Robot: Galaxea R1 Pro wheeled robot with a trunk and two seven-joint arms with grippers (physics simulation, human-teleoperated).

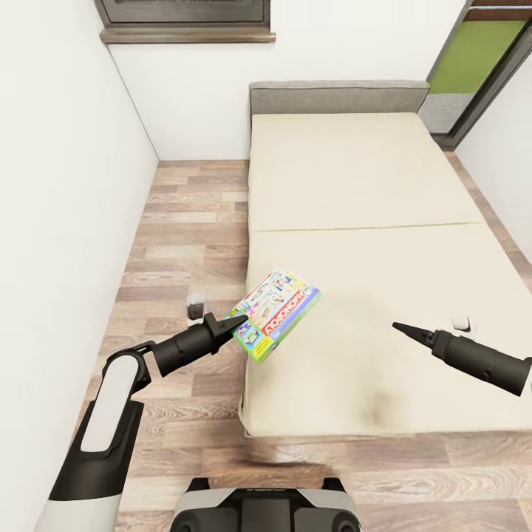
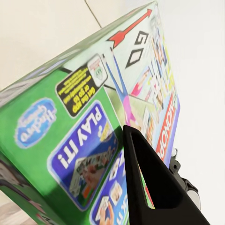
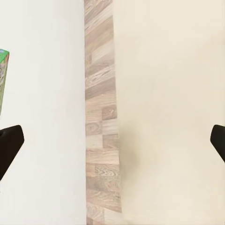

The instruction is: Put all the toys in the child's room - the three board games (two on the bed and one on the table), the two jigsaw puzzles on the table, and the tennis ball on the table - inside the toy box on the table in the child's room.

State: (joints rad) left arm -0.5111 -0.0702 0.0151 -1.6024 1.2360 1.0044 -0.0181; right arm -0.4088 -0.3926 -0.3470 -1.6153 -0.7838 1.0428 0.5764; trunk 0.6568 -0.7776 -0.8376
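The white-and-green Monopoly box [image 1: 279,312] hangs tilted over the near left edge of the bed [image 1: 355,185], with my left gripper [image 1: 238,321] shut on its lower left corner. In the left wrist view the box [image 2: 93,122] is very close, and one black finger [image 2: 150,187] lies across its printed lid. My right gripper [image 1: 403,328] hovers over the cream mattress at the right, apart from the box. Its fingers [image 3: 9,145] stand wide apart with nothing between them, and a sliver of the box [image 3: 3,79] shows beside them.
A strip of wood plank floor [image 1: 185,236] runs between the white left wall and the bed. A small grey-white part of my left wrist shows against it. The grey headboard [image 1: 338,96] is at the far end, and a green-panelled door [image 1: 480,52] at the far right.
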